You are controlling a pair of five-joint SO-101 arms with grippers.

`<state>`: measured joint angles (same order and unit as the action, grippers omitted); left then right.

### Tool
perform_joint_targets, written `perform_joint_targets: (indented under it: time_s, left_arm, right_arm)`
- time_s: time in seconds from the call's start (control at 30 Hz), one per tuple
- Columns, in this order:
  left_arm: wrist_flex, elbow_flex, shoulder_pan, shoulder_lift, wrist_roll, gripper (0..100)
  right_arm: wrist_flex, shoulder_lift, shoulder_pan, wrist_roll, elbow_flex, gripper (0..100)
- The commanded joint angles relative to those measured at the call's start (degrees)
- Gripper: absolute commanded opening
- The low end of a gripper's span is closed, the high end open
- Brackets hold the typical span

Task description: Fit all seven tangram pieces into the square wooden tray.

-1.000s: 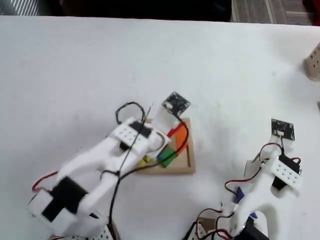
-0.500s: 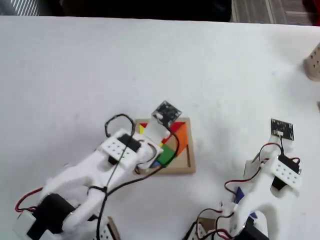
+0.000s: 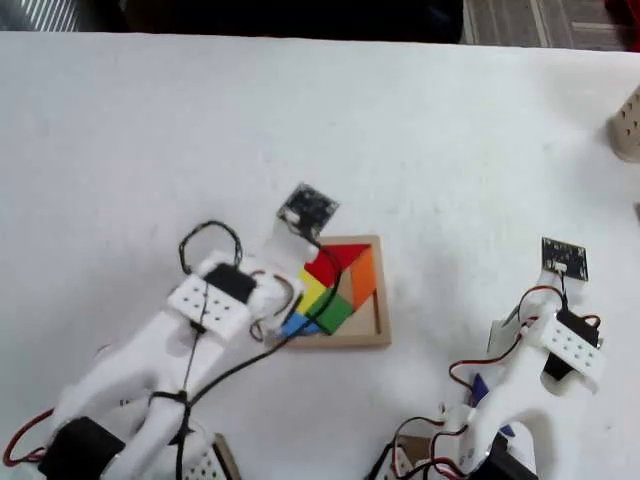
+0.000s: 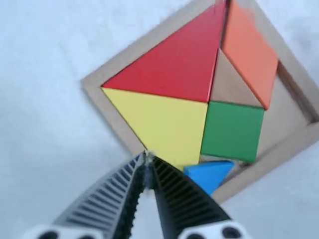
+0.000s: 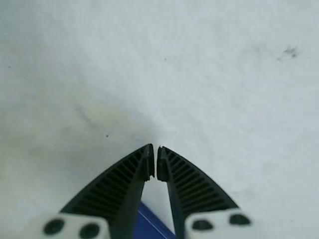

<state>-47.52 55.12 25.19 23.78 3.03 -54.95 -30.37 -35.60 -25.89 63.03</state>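
We saw a white table [image 3: 200, 120] that bore the square wooden tray [image 3: 383, 310] near its front middle, a pale perforated object [image 3: 628, 125] at its right edge, and a blue thing [image 3: 478, 388] nearer the front, well right of the tray.

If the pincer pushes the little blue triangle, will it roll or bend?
Probably neither. The blue triangle looks flat with straight edges, so it should slide, not roll. It seems to be stiff painted wood, so bending is unlikely.
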Motion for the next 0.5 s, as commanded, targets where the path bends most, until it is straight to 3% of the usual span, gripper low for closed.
perform_joint_targets:
  time_s: [0.0, 0.17, 0.47]
  left_arm:
    - [1.0, 3.6, 0.8, 3.3, 0.0, 2]
    - [3.7, 9.3, 3.8, 4.2, -0.4, 2]
    - [7.2, 8.4, 5.1, 3.8, -0.5, 2]
  right_arm:
    - [0.7, -1.7, 0.7, -0.5, -0.2, 1.8]
    - [0.7, -1.7, 0.7, -0.5, -0.2, 1.8]
    - [0.7, -1.7, 0.7, -0.5, -0.2, 1.8]
